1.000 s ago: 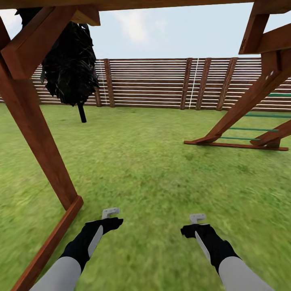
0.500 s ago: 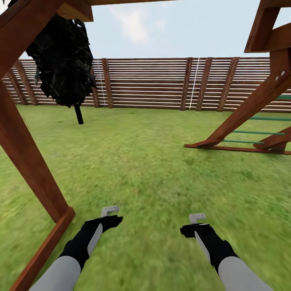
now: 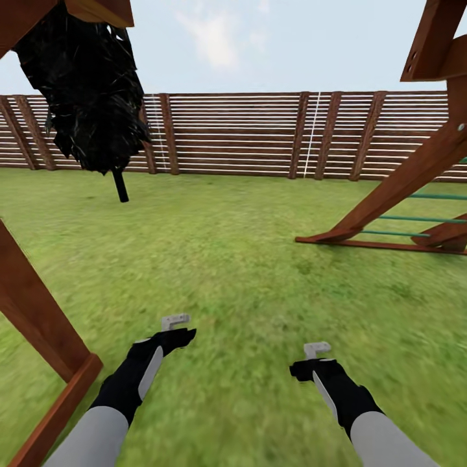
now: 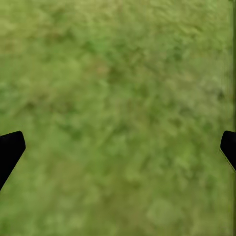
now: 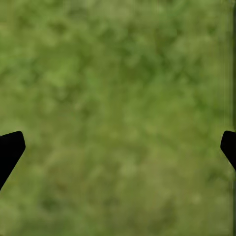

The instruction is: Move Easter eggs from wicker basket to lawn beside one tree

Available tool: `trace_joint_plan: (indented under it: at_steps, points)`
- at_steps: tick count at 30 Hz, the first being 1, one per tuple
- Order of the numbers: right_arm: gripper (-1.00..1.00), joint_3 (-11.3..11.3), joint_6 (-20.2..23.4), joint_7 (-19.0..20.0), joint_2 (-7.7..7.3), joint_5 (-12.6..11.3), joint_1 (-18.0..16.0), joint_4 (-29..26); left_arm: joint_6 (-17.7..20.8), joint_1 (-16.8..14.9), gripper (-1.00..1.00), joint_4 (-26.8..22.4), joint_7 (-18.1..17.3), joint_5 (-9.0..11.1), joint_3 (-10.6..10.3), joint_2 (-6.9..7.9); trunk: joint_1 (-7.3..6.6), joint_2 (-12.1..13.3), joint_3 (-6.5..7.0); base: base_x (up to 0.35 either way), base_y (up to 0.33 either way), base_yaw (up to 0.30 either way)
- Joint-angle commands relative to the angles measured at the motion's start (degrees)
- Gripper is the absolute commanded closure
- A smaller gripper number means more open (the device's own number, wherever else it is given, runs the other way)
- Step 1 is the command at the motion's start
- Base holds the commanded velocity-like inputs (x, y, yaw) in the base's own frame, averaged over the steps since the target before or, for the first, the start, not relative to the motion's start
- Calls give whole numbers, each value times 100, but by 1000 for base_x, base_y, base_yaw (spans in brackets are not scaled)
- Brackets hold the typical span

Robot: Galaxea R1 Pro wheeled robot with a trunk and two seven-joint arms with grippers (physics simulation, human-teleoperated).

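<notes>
The Easter eggs, the wicker basket and the pale-trunked tree are out of view. The lawn [image 3: 246, 259] spreads ahead of me as short green grass. My left gripper [image 3: 176, 337] hangs low over the grass at the lower left. The right gripper [image 3: 310, 368] hangs at the lower right. In the left wrist view the left gripper [image 4: 118, 152] is open, its black fingertips [image 4: 10, 150] far apart over bare grass. The right wrist view shows the right gripper [image 5: 118, 152] just as wide open, with nothing between its fingertips [image 5: 10, 150].
A brown wooden frame post [image 3: 39, 318] slants down close on my left. Another frame leg [image 3: 402, 188] with green rungs [image 3: 415, 220] stands at the right. A thin-trunked black tree [image 3: 91, 97] stands at the far left before the slatted fence [image 3: 246, 133].
The whole view has shifted as I move: the left frame post slid left and down, and the black tree looms larger. My left gripper sits slightly higher in the picture.
</notes>
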Motion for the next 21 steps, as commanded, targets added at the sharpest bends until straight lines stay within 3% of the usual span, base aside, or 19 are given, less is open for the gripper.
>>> trace_joint_plan:
  at_steps: [1,8,21]
  points:
    - [-100,15,36,6,-2,54,-1,-10,37,-2,-100,-13,-11,41,18,-6,2,-2,-6,315,-99,0]
    - [-100,8,36,21,-24,41,-1,-9,45,-3,-100,-7,-2,41,16,-11,2,-2,-6,315,-85,48]
    - [-100,15,32,8,-29,37,-1,-1,60,-2,-100,241,-9,46,7,-44,2,-2,-6,316,-32,279]
